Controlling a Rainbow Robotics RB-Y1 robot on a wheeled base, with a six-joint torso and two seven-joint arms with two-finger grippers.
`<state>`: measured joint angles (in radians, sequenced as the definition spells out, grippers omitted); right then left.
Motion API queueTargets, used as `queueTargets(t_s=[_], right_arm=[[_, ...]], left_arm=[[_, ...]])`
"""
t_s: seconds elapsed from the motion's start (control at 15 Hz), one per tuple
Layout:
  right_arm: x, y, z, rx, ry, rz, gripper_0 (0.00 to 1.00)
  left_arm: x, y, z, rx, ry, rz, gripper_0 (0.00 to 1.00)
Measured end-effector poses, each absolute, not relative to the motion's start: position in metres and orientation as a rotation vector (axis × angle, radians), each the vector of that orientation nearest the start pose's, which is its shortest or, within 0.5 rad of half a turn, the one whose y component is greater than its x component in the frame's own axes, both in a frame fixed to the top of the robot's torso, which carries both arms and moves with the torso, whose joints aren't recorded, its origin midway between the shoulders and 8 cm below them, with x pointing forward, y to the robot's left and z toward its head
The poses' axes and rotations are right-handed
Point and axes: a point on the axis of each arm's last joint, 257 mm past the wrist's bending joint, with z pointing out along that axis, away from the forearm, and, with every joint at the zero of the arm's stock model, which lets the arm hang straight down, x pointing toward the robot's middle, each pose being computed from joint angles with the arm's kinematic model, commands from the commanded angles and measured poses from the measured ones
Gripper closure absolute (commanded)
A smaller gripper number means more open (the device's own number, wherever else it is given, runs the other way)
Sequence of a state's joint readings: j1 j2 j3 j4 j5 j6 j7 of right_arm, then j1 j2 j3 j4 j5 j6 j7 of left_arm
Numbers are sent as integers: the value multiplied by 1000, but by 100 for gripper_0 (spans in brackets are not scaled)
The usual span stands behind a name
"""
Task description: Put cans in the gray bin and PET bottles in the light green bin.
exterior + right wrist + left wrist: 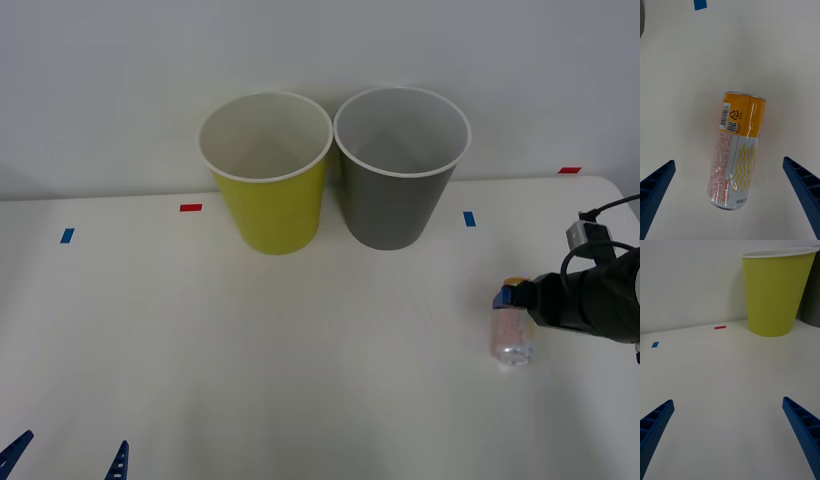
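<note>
1. Lying on its side at the right edge of the table (300,350): the can (513,335), orange end toward the bins, silver top toward the robot.
2. Hovering directly over it: right gripper (730,198), fingers spread wide, holding nothing; can below the two fingers, long axis slightly skewed to them.
3. Parked at near left: left gripper (728,435), spread open, empty, well apart from can.
4. Nearer arm: right. Gray bin (400,170) ahead and left of can, beside light green bin (268,175).

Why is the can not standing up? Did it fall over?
The can lies on its side on the table, below the open right gripper fingers. Why cannot be told.
</note>
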<state>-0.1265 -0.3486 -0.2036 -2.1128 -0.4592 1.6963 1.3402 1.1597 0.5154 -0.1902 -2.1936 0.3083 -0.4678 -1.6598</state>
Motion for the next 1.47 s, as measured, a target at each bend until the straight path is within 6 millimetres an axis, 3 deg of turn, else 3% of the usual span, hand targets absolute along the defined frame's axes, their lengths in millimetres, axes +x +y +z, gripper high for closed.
queueTargets(t_s=[0.33,0.53,1.47], right_arm=[[419,-308,-244,213,2572,135,0],[423,-317,-254,265,2597,146,0],[455,-321,-273,383,2692,256,0]], left_arm=[[211,284,-239,107,1701,6,0],[211,284,-239,107,1701,6,0],[211,284,-239,107,1701,6,0]])
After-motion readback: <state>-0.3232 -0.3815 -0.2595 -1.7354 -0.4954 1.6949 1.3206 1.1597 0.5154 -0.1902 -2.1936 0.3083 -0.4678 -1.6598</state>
